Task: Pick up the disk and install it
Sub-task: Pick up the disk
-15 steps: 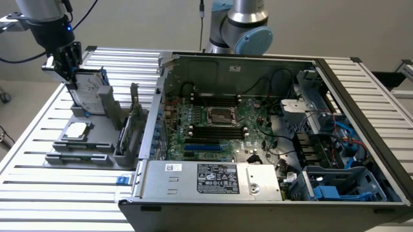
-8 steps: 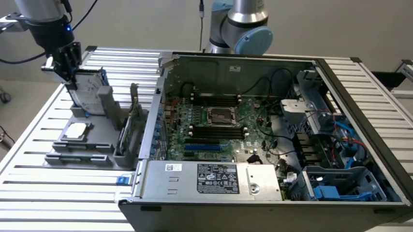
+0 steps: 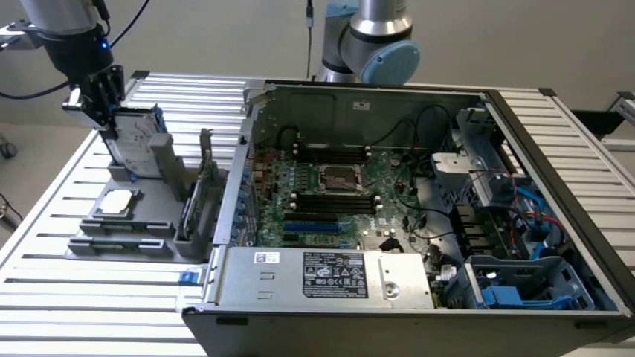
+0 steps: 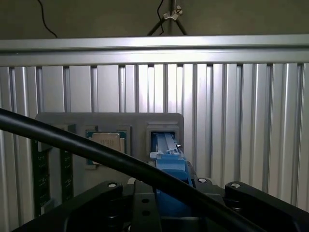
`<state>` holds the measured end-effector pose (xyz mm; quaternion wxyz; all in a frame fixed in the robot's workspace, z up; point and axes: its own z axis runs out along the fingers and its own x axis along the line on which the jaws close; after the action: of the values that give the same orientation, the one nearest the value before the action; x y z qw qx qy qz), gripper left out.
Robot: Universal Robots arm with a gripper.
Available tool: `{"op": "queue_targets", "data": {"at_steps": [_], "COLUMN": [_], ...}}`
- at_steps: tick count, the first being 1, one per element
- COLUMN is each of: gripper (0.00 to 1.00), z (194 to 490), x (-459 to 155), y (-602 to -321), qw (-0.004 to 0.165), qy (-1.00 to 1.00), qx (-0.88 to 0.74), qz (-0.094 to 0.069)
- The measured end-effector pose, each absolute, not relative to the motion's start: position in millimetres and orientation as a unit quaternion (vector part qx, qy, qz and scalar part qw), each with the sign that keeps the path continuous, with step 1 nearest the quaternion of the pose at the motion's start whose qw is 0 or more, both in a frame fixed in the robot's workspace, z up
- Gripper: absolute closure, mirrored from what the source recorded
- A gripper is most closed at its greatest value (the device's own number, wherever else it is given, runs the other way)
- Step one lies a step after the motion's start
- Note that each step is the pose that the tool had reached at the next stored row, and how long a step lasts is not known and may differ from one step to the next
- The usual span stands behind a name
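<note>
The tool [image 3: 107, 119] hung at the top of the disk [image 3: 139, 145], upright in a grey holder [image 3: 119, 242] at the exterior view's left of the table [image 3: 70, 312]; whether it had clamped I could not tell, and a loose or skewed hold could jam or drop it.

Ext. view: the arm [image 3: 71, 33] is cut off by the top edge, the PC case [image 3: 555, 149] by the bottom edge. The disk's [image 3: 136, 141] lower end is hidden in the grey holder [image 3: 149, 245], and the print on the power-supply box [image 3: 332, 275] is too small to read. Wrist view: a black cable [image 4: 96, 155] crosses in front and hides part of the chip [image 4: 107, 141] and of the disk's blue carrier, w/ the disk's far end sunk out of sight in the holder slot. Just how the gripper [image 3: 109, 123] meets the disk can't be made out.
</note>
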<state>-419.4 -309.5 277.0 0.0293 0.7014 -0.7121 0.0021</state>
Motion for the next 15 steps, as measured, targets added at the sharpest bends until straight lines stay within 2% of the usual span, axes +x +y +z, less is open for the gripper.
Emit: {"op": "queue_targets", "data": {"at_steps": [15], "gripper": [0.68], "z": [277.0], "x": [-419.4], "y": [-309.5], "qw": [0.029], "qy": [-0.712], "qx": [0.701], "qz": [0.002]}}
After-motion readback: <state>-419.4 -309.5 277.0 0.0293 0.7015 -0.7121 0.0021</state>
